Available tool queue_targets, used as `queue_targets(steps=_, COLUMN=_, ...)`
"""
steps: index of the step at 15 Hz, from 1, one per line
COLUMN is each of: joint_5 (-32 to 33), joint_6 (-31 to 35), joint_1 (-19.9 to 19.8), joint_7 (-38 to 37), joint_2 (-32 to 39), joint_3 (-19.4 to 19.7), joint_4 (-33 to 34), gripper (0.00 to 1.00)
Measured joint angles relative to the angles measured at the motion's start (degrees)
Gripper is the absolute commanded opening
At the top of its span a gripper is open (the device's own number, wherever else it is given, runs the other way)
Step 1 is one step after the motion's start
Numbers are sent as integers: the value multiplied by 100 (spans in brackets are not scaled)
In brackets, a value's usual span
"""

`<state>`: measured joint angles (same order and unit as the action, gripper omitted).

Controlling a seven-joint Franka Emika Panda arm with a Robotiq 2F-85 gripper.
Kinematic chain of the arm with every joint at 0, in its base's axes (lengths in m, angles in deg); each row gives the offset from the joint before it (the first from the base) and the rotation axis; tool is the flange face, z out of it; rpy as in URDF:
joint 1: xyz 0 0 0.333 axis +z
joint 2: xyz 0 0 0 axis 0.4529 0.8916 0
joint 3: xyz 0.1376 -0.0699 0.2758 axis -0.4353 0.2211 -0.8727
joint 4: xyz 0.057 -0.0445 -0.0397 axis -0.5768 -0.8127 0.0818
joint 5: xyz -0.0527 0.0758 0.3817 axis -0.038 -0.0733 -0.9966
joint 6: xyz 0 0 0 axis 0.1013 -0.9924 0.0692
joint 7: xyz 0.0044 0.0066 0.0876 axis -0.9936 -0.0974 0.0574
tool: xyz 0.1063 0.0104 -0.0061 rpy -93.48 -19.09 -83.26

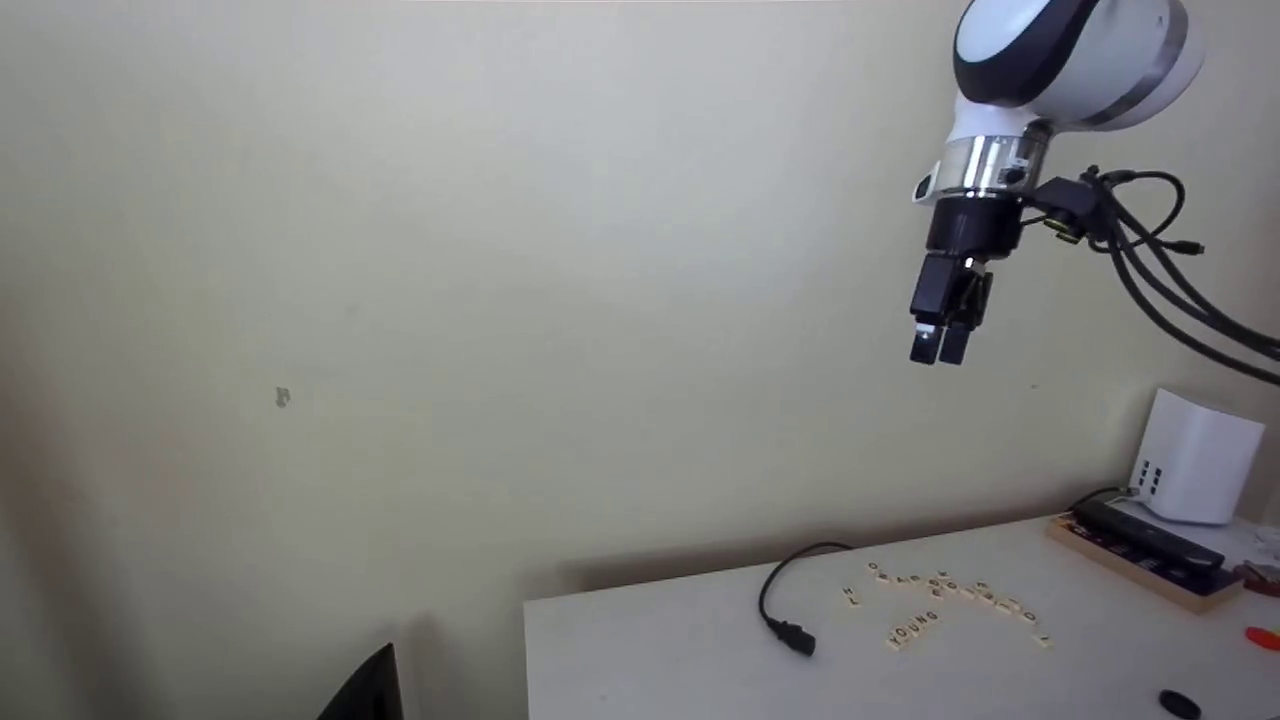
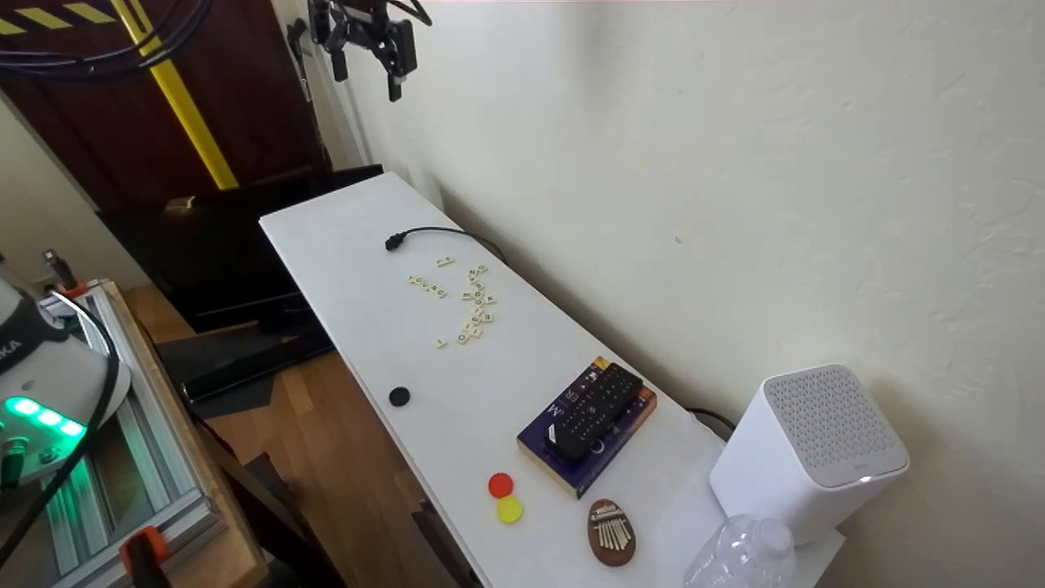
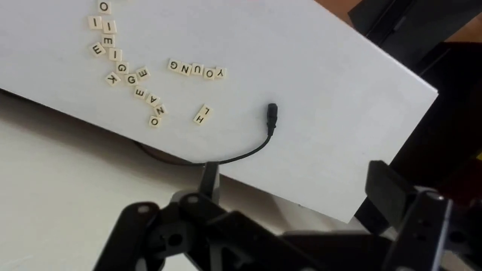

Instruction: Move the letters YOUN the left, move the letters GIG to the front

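We see a pale wall [image 1: 550,250] and, along it, a white table [image 2: 343,237]. The Franka Panda arm [image 1: 1080,60] reaches down in an exterior view, ending in a Robotiq gripper [image 2: 367,86] well above the table — fingers [image 3: 388,192] spread wide. A white router [image 2: 816,457] stands at one end of the table near the wall, a clear plastic bottle [image 2: 743,559] just beside it. A purple book [image 2: 540,434] lies flat with a black remote control [image 2: 600,408] on top. A black power cord [image 3: 244,155] curves in over the wall-side edge, its connector [image 3: 272,116] resting on the table. We mark a kalimba [image 2: 611,533] near the book, a black disc [image 2: 399,397] on its own, and a red disc [image 2: 500,485] and yellow disc [image 2: 509,510] side by side, touching or nearly so.

Letter tiles [image 3: 152,99] last, read from the wrist view. The YOUNG row [image 3: 197,69] sits apart from the chain of tiles [image 3: 140,92], farther from the wall than the touching H tile [image 3: 199,119] and L tile [image 3: 205,110]. For GIG we get an I tile [image 3: 115,55], a G tile [image 3: 122,67] and a second G tile [image 3: 131,79] consecutively in that chain. One stray tile [image 2: 442,344] lies past the chain's end in both exterior views — probably an I, too small to be sure.
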<state>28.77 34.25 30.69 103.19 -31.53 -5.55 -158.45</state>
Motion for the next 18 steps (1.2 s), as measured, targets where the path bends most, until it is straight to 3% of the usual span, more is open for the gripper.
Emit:
queue_targets(steps=12, joint_5=-164, joint_6=-207, joint_1=-16, joint_7=243, joint_2=263, joint_3=-122, joint_4=5, gripper=100)
queue_targets(steps=18, joint_5=-864, joint_6=379, joint_1=-65, joint_7=281, joint_2=859, joint_3=-337, joint_4=-306, gripper=100)
